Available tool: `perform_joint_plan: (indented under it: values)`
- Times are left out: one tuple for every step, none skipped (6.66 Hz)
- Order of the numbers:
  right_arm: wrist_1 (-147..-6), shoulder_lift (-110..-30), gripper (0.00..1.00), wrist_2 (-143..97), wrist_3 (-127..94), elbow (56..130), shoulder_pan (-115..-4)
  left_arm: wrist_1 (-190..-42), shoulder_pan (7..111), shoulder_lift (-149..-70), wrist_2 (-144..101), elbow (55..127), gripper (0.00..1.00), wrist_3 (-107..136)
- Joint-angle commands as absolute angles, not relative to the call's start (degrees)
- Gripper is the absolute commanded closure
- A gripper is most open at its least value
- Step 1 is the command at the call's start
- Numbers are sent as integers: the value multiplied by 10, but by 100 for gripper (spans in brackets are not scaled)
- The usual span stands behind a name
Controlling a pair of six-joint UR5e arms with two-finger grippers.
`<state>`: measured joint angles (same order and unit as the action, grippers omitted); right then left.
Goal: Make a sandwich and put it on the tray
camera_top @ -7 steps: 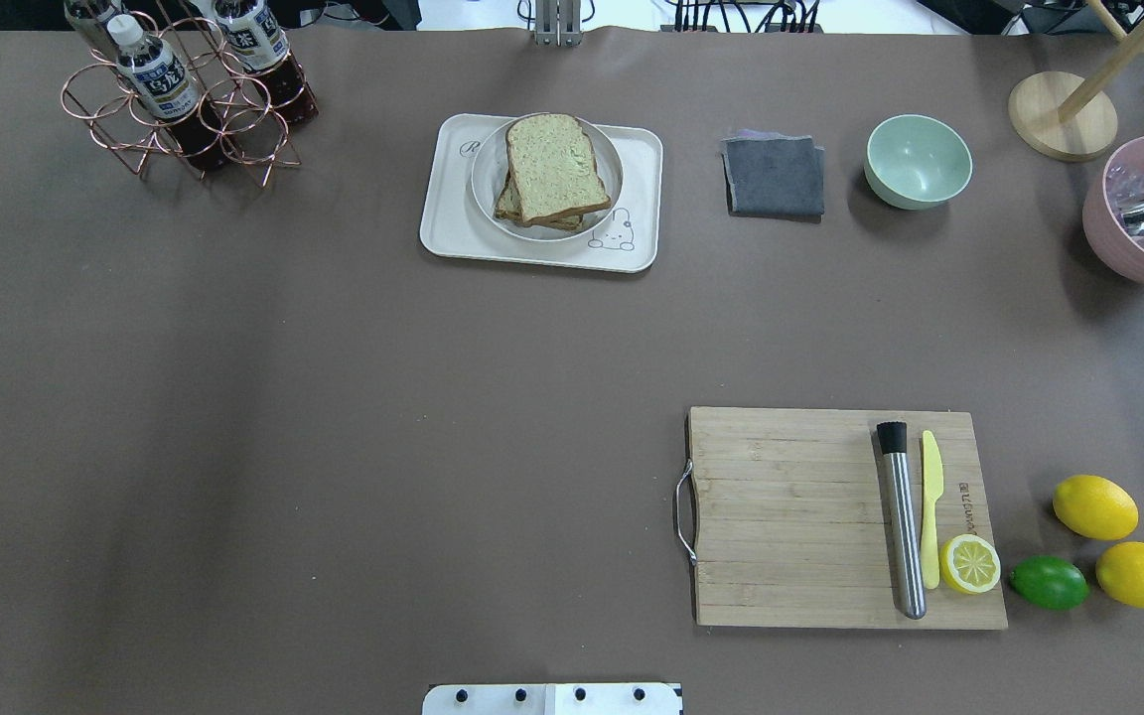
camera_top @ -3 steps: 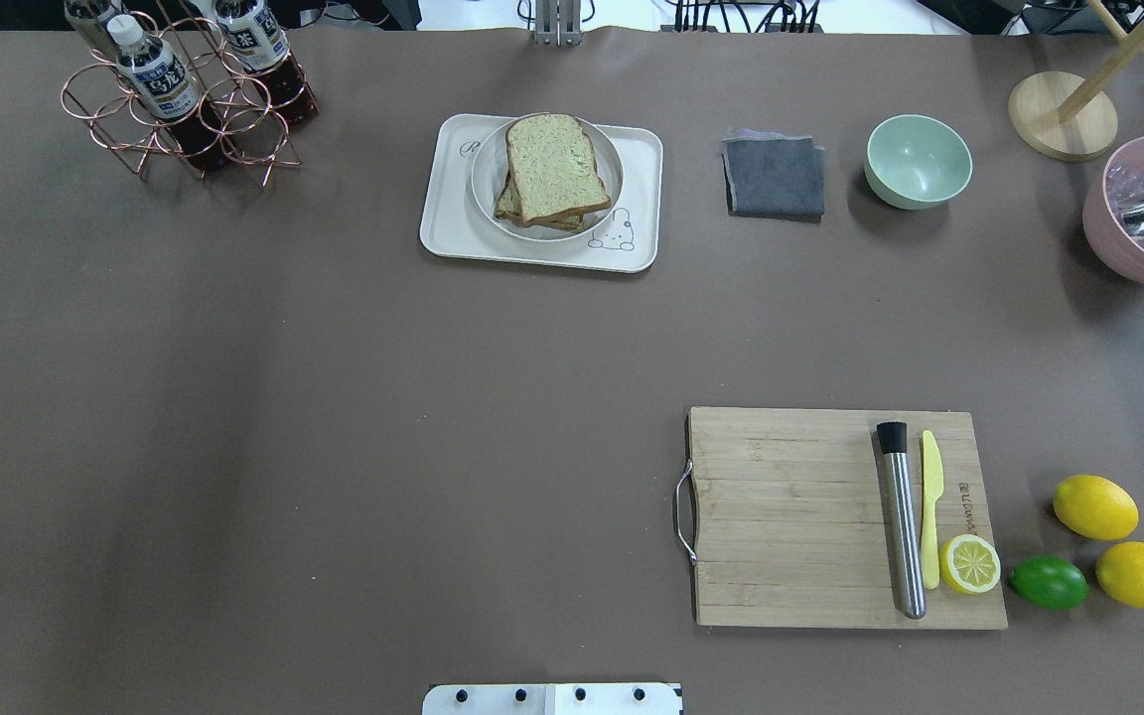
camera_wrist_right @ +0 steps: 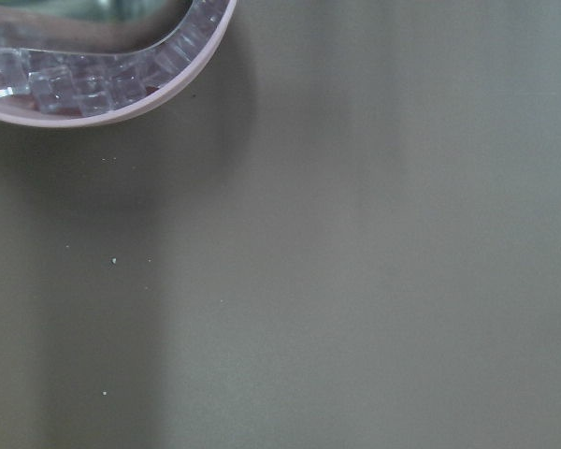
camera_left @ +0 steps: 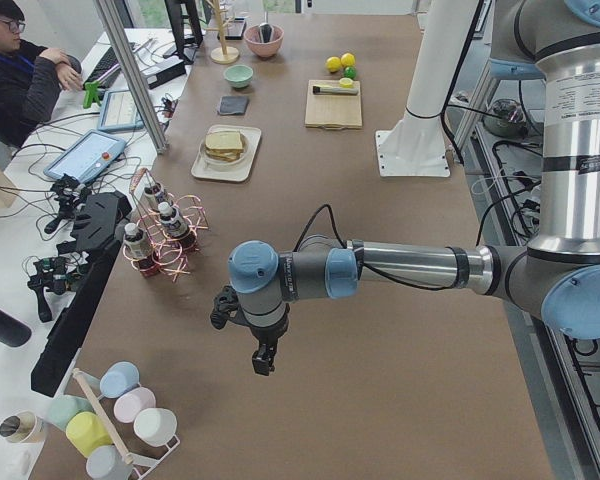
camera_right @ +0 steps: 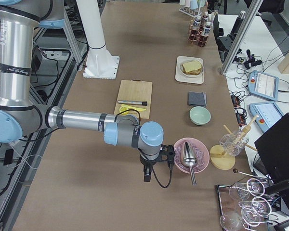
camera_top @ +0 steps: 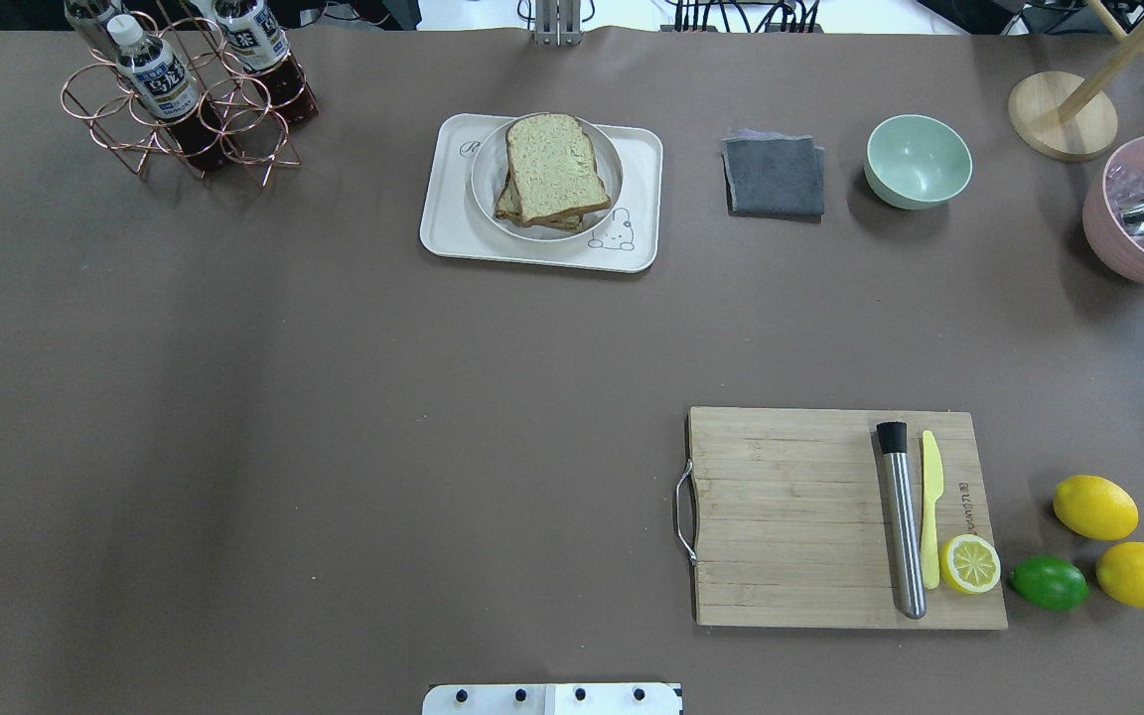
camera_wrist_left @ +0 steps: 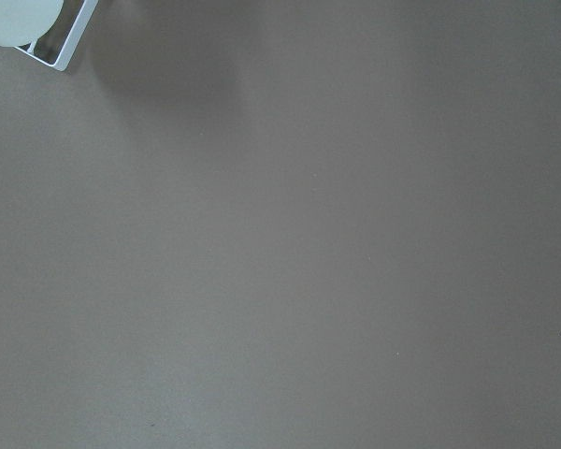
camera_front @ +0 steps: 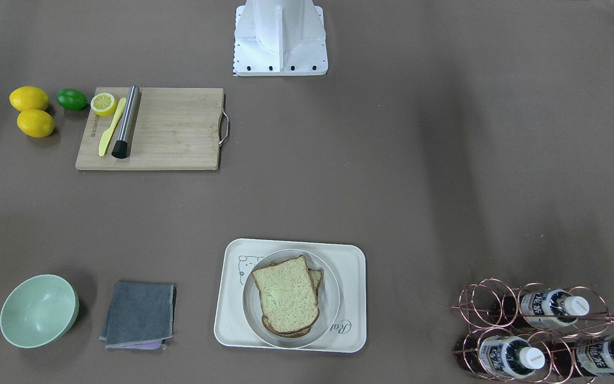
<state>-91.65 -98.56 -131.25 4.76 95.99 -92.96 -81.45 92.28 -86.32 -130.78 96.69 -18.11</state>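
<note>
My left tool point(camera_left: 264, 365) and right tool point(camera_right: 145, 177) show only in the side views, and their fingers stand wide apart. The sandwich point(camera_top: 552, 167) shows only its top slice and a crust edge of the lower one; whatever lies between is covered. The pink bowl point(camera_top: 1100, 223) is cut off by the overhead view's right edge, and the bottle rack point(camera_front: 500, 314) by the front view's bottom edge.
</note>
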Motion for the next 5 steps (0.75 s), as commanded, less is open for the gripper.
perform_joint_plan:
  values:
    - [-918, -981, 0, -1351, 47, 946, -926, -814, 923, -867, -1308, 962, 2, -181]
    - [-918, -979, 0, -1381, 47, 934, -926, -814, 923, -867, -1308, 960, 2, -181]
    - [-918, -979, 0, -1388, 47, 934, -926, -814, 923, -867, -1308, 960, 2, -181]
    - [-918, -975, 0, -1388, 48, 936, -926, -814, 923, -867, -1308, 960, 2, -181]
    - [-914, -975, 0, -1383, 49, 938, -926, -814, 923, -864, -1308, 960, 2, -181]
